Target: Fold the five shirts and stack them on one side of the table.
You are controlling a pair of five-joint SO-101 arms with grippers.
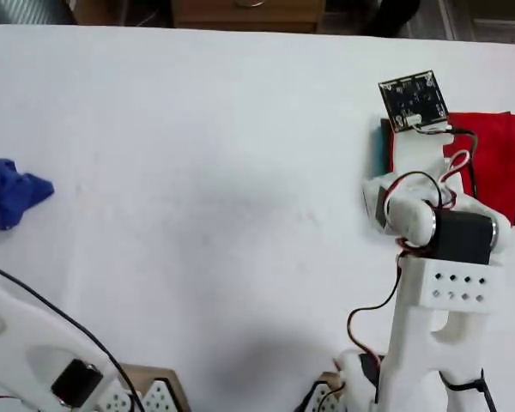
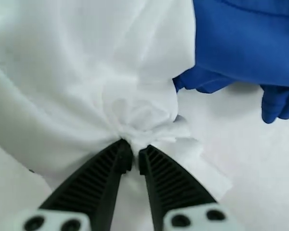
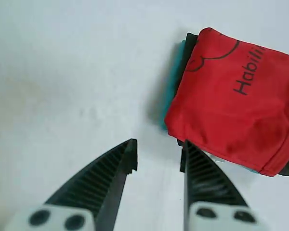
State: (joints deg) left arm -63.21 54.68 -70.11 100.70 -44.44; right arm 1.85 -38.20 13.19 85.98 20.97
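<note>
My left gripper [image 2: 133, 155] is shut on a bunched fold of a white shirt [image 2: 77, 72]. A crumpled blue shirt [image 2: 245, 43] lies just beyond it and shows at the table's left edge [image 1: 9, 193] in the high view. My right gripper [image 3: 159, 154] stands open just above the bare table, beside a folded red shirt [image 3: 236, 96]. The red shirt tops a stack over a teal shirt [image 3: 172, 91] and a black one [image 3: 189, 41]. This stack [image 1: 498, 163] sits at the table's right side, partly under the right arm [image 1: 438, 227].
The white table [image 1: 223, 172] stretches wide between the blue shirt and the stack. The left arm's base [image 1: 34, 352] sits at the front left corner. Wooden furniture [image 1: 240, 13] stands beyond the far edge.
</note>
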